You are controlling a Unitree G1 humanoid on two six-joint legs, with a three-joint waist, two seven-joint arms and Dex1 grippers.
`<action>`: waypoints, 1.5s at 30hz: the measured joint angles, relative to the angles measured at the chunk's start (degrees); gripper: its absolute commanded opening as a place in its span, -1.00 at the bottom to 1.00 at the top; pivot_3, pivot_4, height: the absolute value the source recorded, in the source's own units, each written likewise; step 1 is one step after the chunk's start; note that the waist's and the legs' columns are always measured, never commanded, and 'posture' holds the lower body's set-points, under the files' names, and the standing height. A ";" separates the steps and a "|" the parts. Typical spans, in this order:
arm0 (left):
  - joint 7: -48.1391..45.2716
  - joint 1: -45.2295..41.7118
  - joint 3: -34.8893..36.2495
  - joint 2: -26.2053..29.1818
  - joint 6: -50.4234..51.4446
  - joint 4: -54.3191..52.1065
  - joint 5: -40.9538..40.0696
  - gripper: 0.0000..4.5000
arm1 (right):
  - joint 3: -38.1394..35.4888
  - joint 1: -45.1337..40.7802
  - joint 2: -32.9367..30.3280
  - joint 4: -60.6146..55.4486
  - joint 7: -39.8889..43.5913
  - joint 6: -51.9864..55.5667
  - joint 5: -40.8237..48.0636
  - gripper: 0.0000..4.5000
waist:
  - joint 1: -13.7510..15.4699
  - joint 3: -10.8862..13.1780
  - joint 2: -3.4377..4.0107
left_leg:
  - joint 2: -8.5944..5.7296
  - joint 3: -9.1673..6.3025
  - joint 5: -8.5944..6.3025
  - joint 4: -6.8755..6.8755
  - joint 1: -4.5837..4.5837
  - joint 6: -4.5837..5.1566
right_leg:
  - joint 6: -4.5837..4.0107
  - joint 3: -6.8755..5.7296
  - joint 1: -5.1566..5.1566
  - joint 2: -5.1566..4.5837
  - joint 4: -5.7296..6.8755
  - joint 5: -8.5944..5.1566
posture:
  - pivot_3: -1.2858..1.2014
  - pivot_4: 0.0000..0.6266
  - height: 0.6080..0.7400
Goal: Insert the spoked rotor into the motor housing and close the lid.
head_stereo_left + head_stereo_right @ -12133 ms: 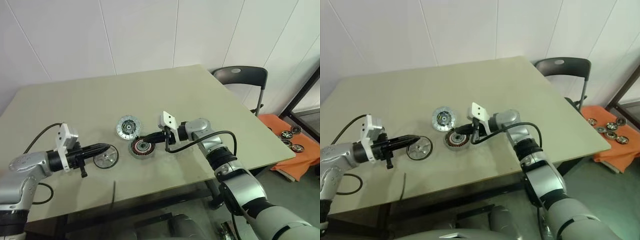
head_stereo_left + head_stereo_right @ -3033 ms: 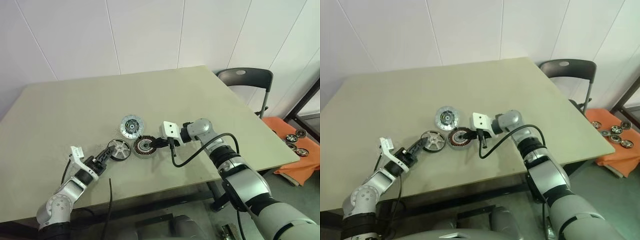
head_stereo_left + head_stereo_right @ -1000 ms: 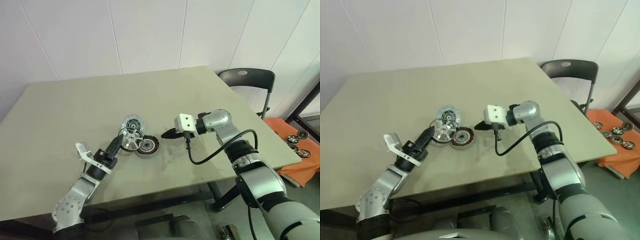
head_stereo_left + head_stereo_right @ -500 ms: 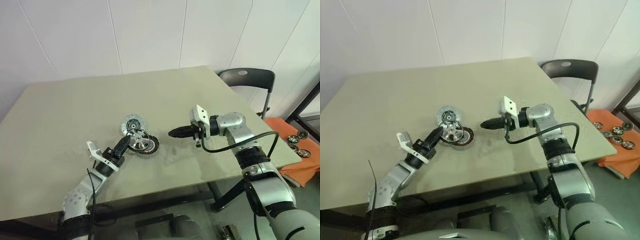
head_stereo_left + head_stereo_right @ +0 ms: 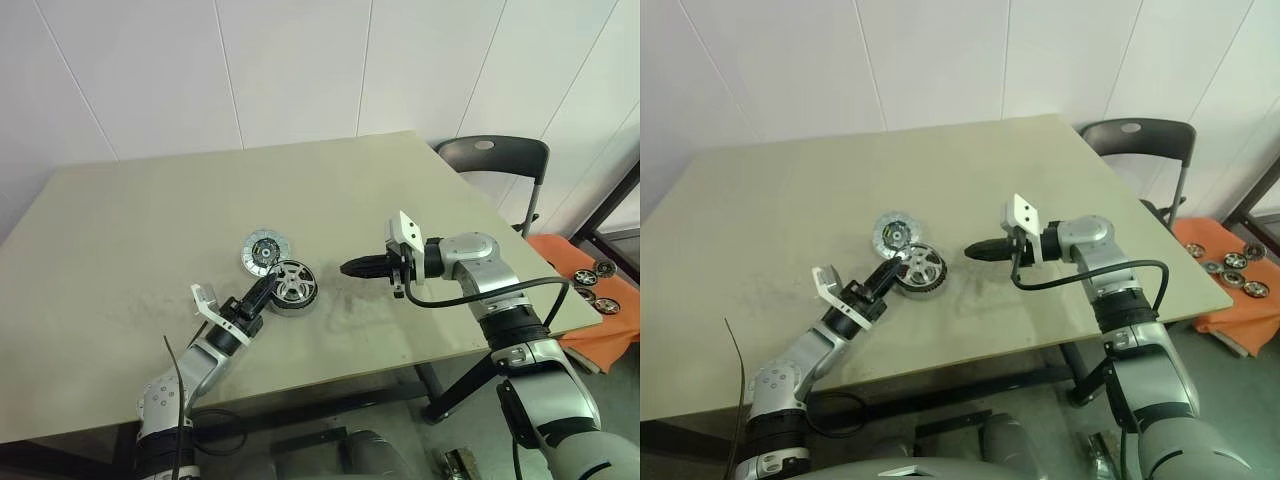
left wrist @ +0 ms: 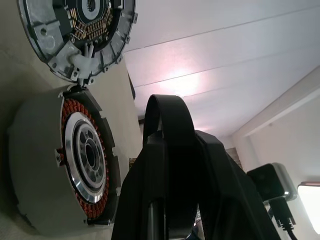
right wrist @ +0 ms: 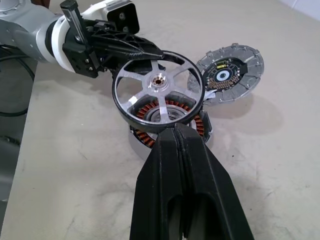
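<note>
No text, label, brand, number or sign can be read anywhere in these pictures.
</note>
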 measured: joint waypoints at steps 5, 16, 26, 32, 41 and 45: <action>-0.27 -0.64 0.13 -0.24 -0.55 1.61 -0.04 -0.82 | 0.28 0.00 0.00 0.00 -0.29 -0.02 -0.09 -1.00 | -0.03 0.00 0.00 | 0.00 0.01 0.00 0.00 0.01 0.00 | 0.00 0.00 0.00 0.00 0.00 0.00 | 0.03 -1.00 1.00; -3.54 -3.71 -0.14 0.28 -1.64 8.12 4.02 -0.82 | 1.07 -0.01 0.03 0.00 -0.85 -0.25 -0.69 -1.00 | -0.13 -0.01 0.02 | 0.00 0.01 0.00 -0.01 0.04 0.00 | 0.00 0.01 0.02 0.01 0.01 0.00 | 0.03 -1.00 1.00; -3.59 -4.09 -0.09 -0.11 -1.52 9.30 5.29 -0.82 | 1.56 0.29 0.03 -0.09 -1.92 -0.72 -1.23 -1.00 | -0.19 -0.03 0.05 | 0.00 0.01 0.00 -0.01 0.06 0.00 | 0.00 0.01 0.04 0.01 0.01 0.00 | 0.03 -1.00 1.00; -4.81 -4.78 -0.07 0.13 -1.66 11.30 6.60 -0.82 | 1.69 0.28 0.16 -0.09 -2.51 -1.36 -1.32 -1.00 | -0.21 -0.16 0.25 | -0.01 0.01 0.00 0.01 0.13 0.00 | 0.00 0.01 0.11 0.01 0.02 -0.01 | 0.03 -1.00 1.00; -5.76 -5.71 -0.14 0.05 -3.44 13.01 8.82 -0.82 | 2.05 0.28 0.16 -0.01 -3.01 -2.48 -1.80 -1.00 | -0.29 -0.25 0.40 | -0.02 -0.02 -0.01 0.02 0.40 -0.01 | -0.01 0.00 0.34 0.02 0.01 -0.01 | 0.03 -1.00 1.00; -6.84 -5.76 -0.01 0.11 -4.98 13.58 9.78 -0.23 | 2.07 0.28 0.16 0.18 -3.56 -2.93 -1.97 -1.00 | -0.63 -0.23 0.36 | -0.02 -0.06 -0.13 0.00 0.96 -0.22 | -0.02 -0.05 0.84 0.01 -0.18 -0.02 | 0.03 -1.00 1.00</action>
